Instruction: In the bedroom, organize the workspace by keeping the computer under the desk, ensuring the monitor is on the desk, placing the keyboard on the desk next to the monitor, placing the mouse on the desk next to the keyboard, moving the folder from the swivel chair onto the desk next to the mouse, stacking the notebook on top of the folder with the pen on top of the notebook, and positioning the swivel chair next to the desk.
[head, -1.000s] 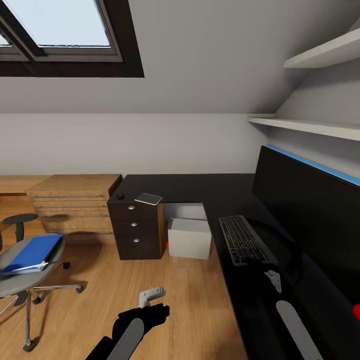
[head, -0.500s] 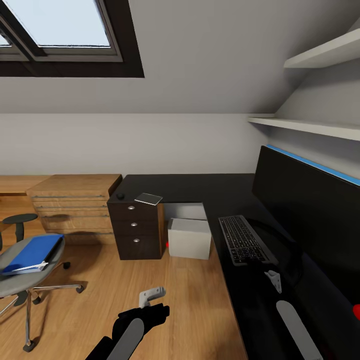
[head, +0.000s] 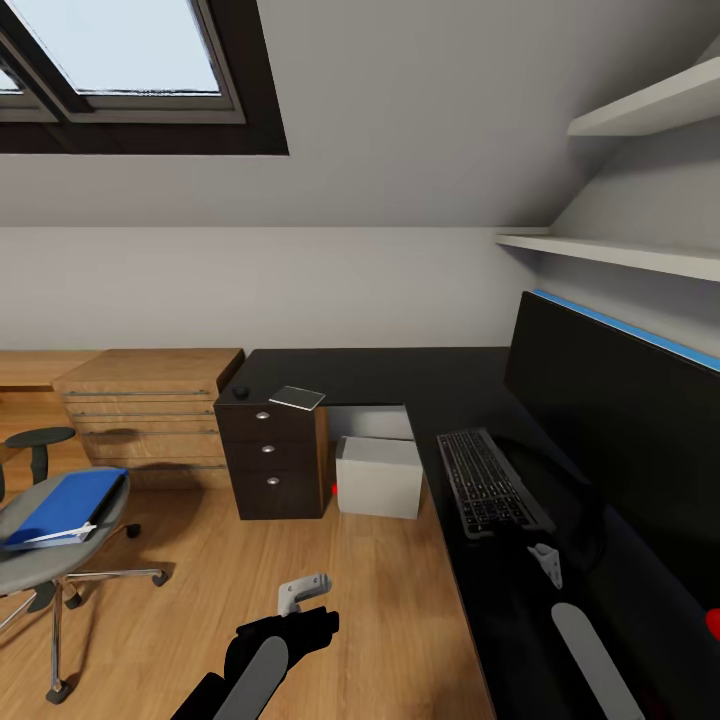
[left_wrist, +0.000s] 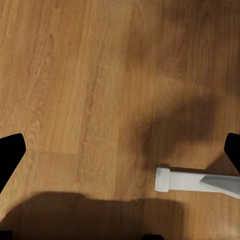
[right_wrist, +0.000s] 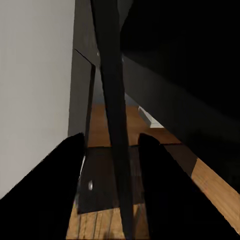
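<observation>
The keyboard (head: 488, 480) lies on the black desk (head: 380, 375) in front of the monitor (head: 620, 420). My right gripper (head: 545, 563) sits at its near end. In the right wrist view a thin dark slab runs between that gripper's (right_wrist: 112, 142) narrowly spaced fingers. At the desk's far left corner rest the mouse (head: 241, 392) and the grey notebook (head: 297, 397). The computer (head: 380, 480) stands on the floor under the desk. A blue folder (head: 65, 505) lies on the swivel chair (head: 40, 572) at left. My left gripper (head: 303, 588) hangs open over the floor. The pen is out of view.
A dark three-drawer unit (head: 272, 470) stands beside the computer. Low oak cabinets (head: 150, 410) line the back wall. White shelves (head: 620, 250) hang above the monitor. Open plank floor (left_wrist: 90, 90) lies between the chair and the desk.
The keyboard's near end has shifted slightly toward me beside the right gripper. The left arm, chair and other things have not moved.
</observation>
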